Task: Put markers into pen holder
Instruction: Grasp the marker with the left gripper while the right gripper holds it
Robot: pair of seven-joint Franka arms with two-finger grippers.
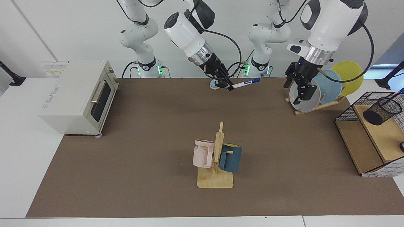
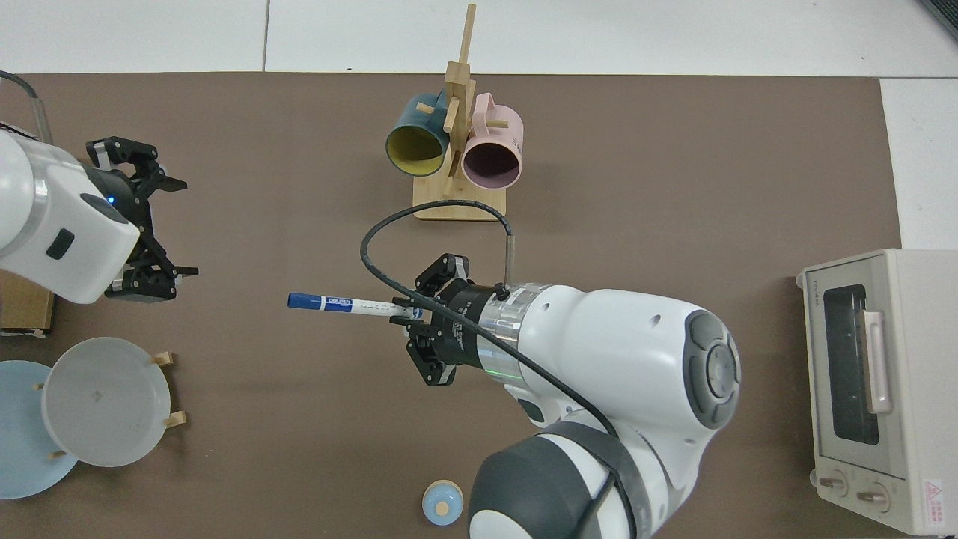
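A slim white marker [image 1: 247, 83] with a blue cap hangs in the air over the far side of the table, nearly level. My right gripper [image 1: 228, 86] is shut on its white tail end. In the top view the marker [image 2: 340, 303] points cap-first away from my right gripper [image 2: 408, 311] toward my left gripper [image 2: 179, 226], a gap apart. My left gripper [image 1: 299, 90] is open and holds nothing, hovering in front of the plates. The pen holder [image 1: 382, 111], a black mesh cup, leans on the wooden shelf at the right edge.
A wooden rack [image 1: 216, 181] with a pink mug [image 1: 202, 154] and a teal mug [image 1: 231, 157] stands mid-table. A toaster oven [image 1: 79, 96] sits at the left. Plates [image 1: 331, 85] stand in a rack by the left gripper. A wire grid basket [image 1: 344, 115] encloses the shelf. A small blue bell [image 2: 441, 501] is there too.
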